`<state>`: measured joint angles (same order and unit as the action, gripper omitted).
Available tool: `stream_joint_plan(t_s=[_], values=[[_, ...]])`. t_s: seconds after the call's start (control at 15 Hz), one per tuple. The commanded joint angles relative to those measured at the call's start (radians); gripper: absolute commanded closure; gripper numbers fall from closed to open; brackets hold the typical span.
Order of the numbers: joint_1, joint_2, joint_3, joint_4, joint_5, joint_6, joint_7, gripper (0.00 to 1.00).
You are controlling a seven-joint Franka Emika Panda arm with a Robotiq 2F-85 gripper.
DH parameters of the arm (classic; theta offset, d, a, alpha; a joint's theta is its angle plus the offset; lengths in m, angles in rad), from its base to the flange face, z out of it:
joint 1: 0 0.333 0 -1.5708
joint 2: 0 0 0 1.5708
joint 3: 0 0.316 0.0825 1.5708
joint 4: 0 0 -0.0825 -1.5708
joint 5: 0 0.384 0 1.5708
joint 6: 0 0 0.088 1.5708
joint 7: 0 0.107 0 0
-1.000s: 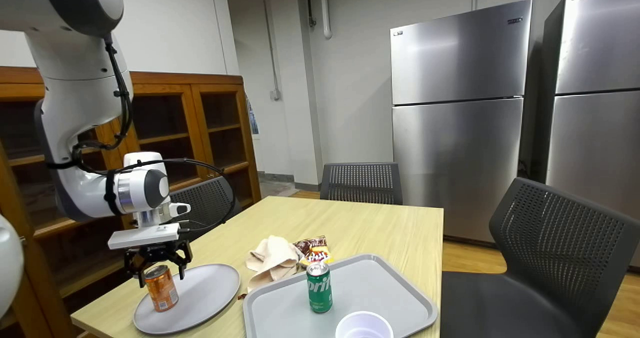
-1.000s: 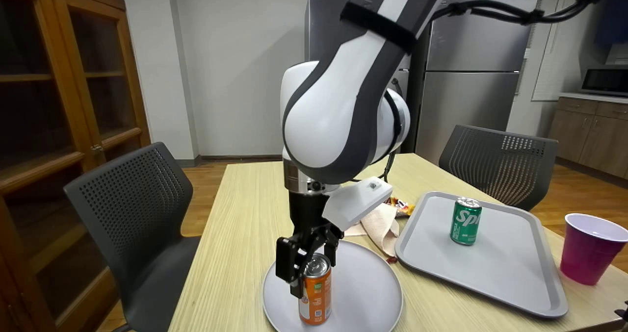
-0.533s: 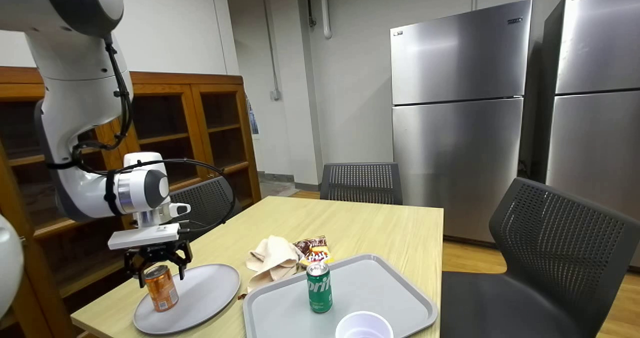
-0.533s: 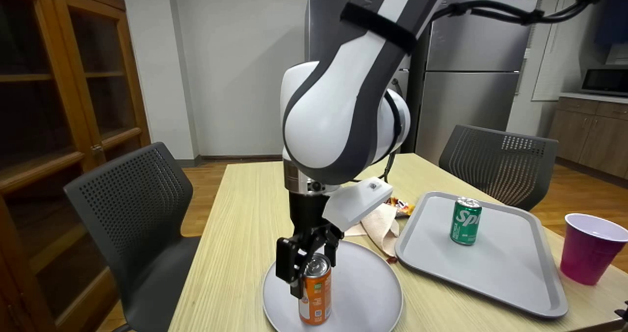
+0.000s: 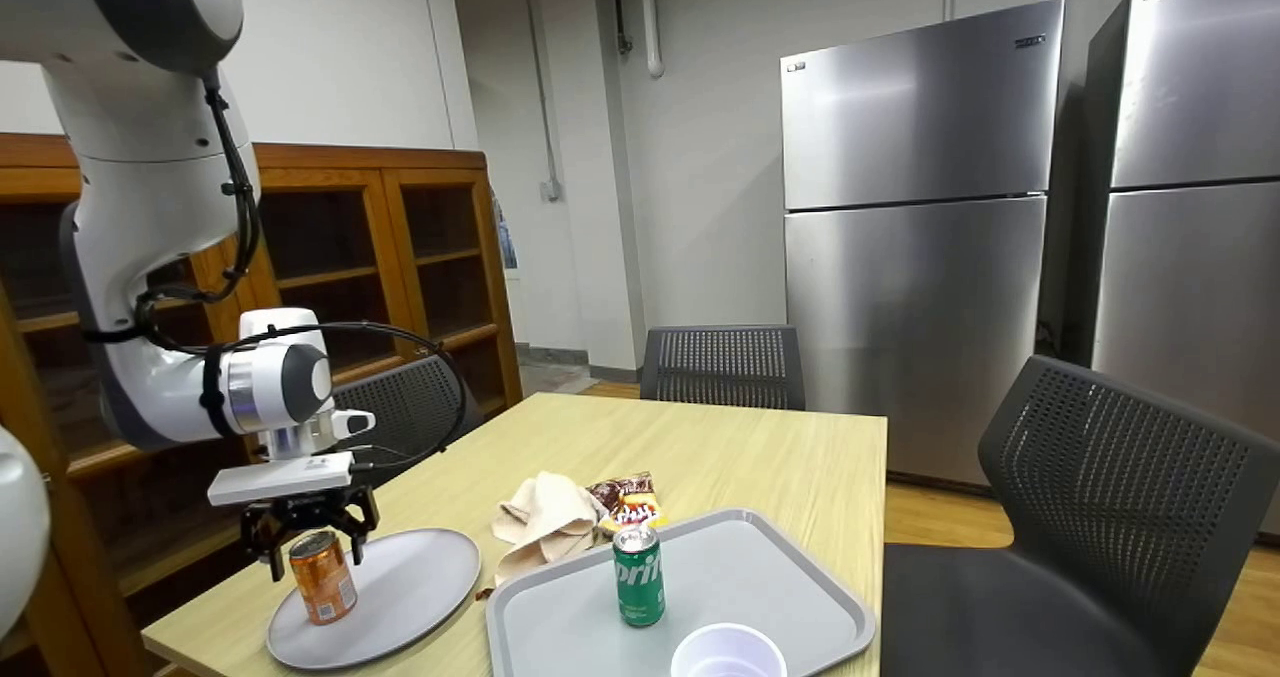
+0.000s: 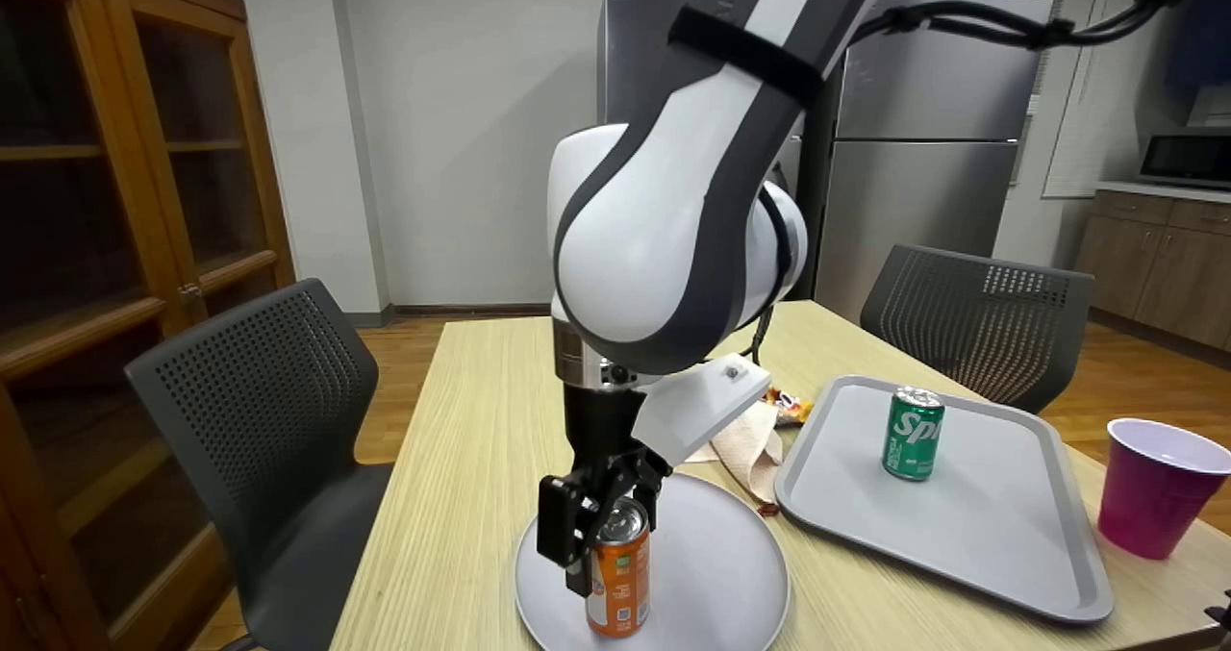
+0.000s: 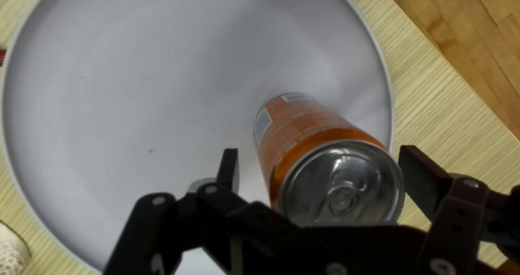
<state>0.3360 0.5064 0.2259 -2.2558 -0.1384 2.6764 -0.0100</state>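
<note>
The tool (image 7: pixel 319 165) stands wide, its fingers (image 7: pixel 228 171) on either side of the orange can (image 7: pixel 308 141) with nothing gripped; in the wrist view the left finger is clear of it, the right just beside its top edge. The can stands upright on the grey plate (image 6: pixel 716 564), left of its middle in both exterior views. Moving the tool straight up or down, with even gaps, should avoid tipping the can. The can looks smooth, metallic and round; the plate matte, low-rimmed; the surface (image 6: pixel 462 439) pale, wood-grained
</note>
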Motion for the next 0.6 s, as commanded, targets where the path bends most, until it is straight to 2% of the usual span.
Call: stream_joint_plan(t_s=[0.0,0.47,0.53], values=[[0.014,-0.047,-0.009,-0.041,-0.006,0.017,0.027,0.00],[0.022,-0.063,-0.012,-0.059,-0.015,0.022,0.030,0.00],[0.025,-0.064,-0.013,-0.061,-0.017,0.024,0.031,0.25]])
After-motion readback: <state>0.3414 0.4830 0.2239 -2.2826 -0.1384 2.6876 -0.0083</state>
